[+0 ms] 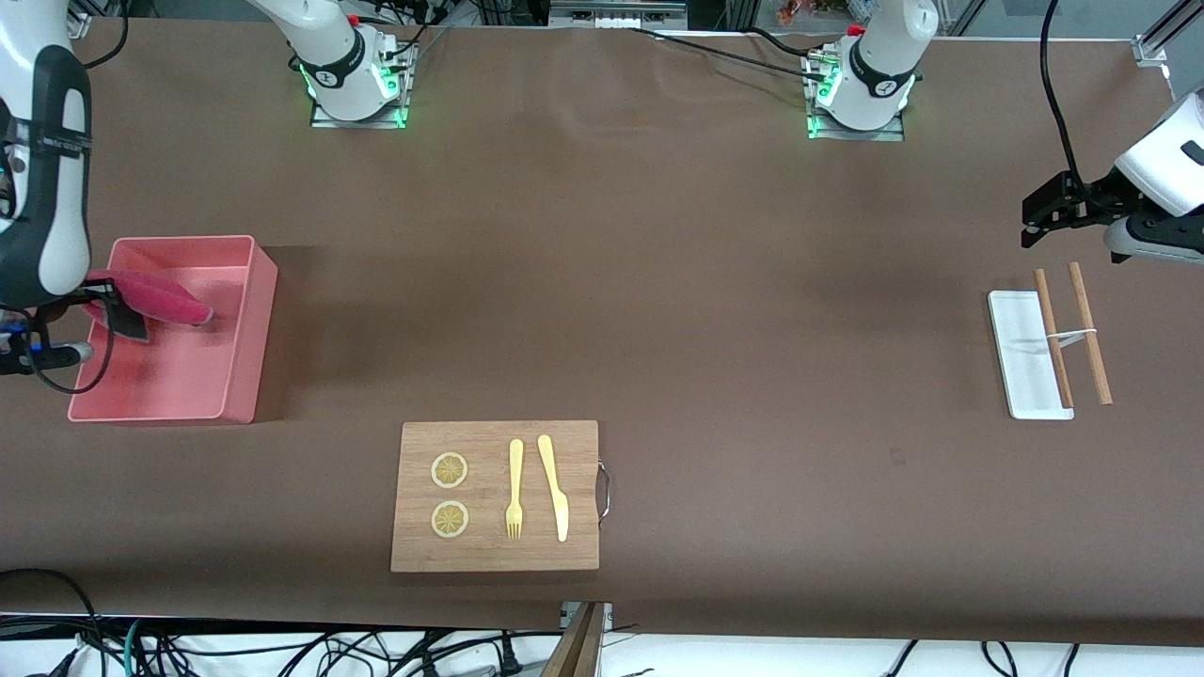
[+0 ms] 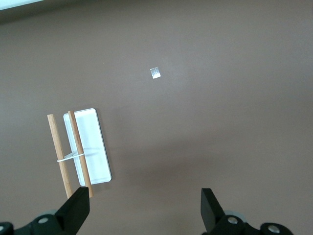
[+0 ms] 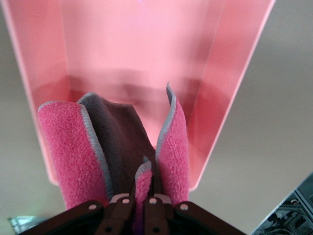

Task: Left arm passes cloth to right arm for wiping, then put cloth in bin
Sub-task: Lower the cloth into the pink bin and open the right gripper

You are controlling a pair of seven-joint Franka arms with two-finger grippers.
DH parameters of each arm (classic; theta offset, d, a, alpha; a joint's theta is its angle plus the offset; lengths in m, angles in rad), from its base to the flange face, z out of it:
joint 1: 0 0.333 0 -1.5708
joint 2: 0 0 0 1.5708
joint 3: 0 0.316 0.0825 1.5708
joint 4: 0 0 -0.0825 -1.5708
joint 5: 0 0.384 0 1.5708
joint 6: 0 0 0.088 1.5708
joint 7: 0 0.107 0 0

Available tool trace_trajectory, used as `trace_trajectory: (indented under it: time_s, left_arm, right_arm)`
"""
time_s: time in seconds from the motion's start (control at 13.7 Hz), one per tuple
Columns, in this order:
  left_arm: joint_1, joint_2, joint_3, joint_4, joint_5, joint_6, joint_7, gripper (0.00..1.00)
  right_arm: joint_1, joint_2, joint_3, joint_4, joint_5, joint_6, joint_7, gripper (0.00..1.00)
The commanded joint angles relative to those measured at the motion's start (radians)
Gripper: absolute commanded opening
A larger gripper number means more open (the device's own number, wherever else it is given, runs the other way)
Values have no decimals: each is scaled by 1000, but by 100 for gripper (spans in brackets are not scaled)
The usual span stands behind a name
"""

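The last step is in hand: the cloth (image 1: 155,297) hangs over the pink bin (image 1: 252,324), clamped in the right pincer (image 1: 111,308), which is shut tight on a fold of it. In the right wrist view the fuzzy pink flaps with their grey edging droop from the jaws straight above the bin's open interior, not yet resting on its floor. The bin stands at the right arm's end of the table, close to that edge.

The left pincer (image 1: 1044,218) waits with its jaws apart and empty over the left arm's end of the table, above a flat white tray (image 1: 1016,357) and two wooden sticks (image 1: 1082,329) tied with a band; one stick lies across the tray, the other just beside it. A wooden board (image 1: 494,555) with a fork (image 1: 514,489), a knife (image 1: 553,484) and two lemon slices (image 1: 450,494) sits near the table's edge closest to the front camera, well apart from both arms.

Judging by this, passing and wiping look done. The next move calls for the right pincer to open, perhaps after lowering a little, so the cloth drops inside the walls rather than draping over the rim.
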Motion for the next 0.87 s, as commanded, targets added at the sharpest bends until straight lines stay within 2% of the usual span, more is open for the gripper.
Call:
trace_trajectory:
  time_s: [0.0,0.22,0.36,0.8]
  left_arm:
    - [3,12,-8,27,15,-13,-12,100]
    - [3,12,-8,27,15,-14,-13,100]
    - [3,12,-8,27,15,-14,-13,100]
    - [3,12,-8,27,15,-14,-12,100]
  right_arm:
    - [-4,-11,5,-94,2,107,-15,0]
    - [-4,24,20,-140,14,212,-14,0]
    - [-2,61,23,-171,66,297,-14,0]
    - [-4,133,43,-186,140,409,-17,0]
